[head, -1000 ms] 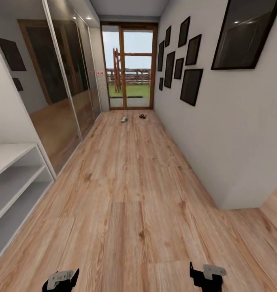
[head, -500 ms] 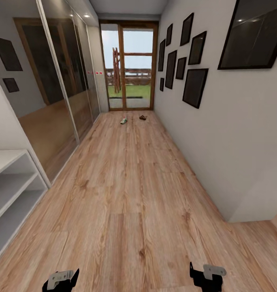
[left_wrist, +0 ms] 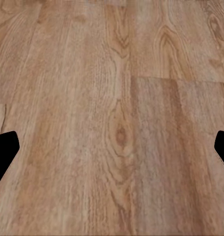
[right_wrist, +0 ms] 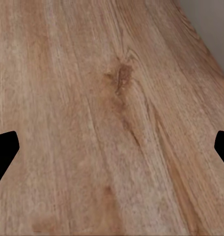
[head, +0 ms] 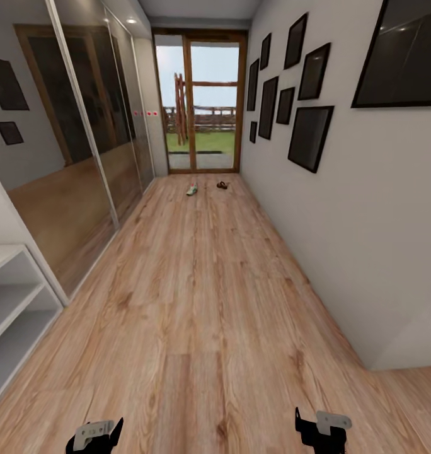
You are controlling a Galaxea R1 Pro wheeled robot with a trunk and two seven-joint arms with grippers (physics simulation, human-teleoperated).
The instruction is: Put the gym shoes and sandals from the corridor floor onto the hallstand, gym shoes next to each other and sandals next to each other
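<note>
The head view looks down a long corridor floor [head: 203, 302] of light brown wood-grain planks running toward a glass door [head: 200, 101] with a wooden frame at 12 o'clock. Far off, just short of that door, a gym shoe [head: 191, 189], white with a touch of green, lies on the planks, and a brown sandal [head: 222, 185] lies near it toward 1 o'clock, the two apart from each other. Both are too small to tell whether each spot holds one shoe or a pair.

At 9 o'clock, at the edge of the head view, stands the light grey hallstand [head: 11, 296], its top and two open shelf levels showing, well apart from the footwear. Beyond it, the mirrored wardrobe doors [head: 83, 139] line the 10 o'clock side up to the door. Along the wall at 1 to 2 o'clock hang dark picture frames [head: 310, 135].

The left gripper [head: 96, 435] sits at 7 o'clock and the right gripper [head: 321, 429] at 5 o'clock, both low over bare planks. In the left wrist view the left gripper's black fingertips [left_wrist: 5, 150] sit at opposite edges with open floor between, so its jaws stand wide and hold nothing. The right wrist view shows the same: black fingertips [right_wrist: 4, 150] far apart over the wood, jaws wide and empty, with a strip of grey wall [right_wrist: 210, 24] at one corner.
</note>
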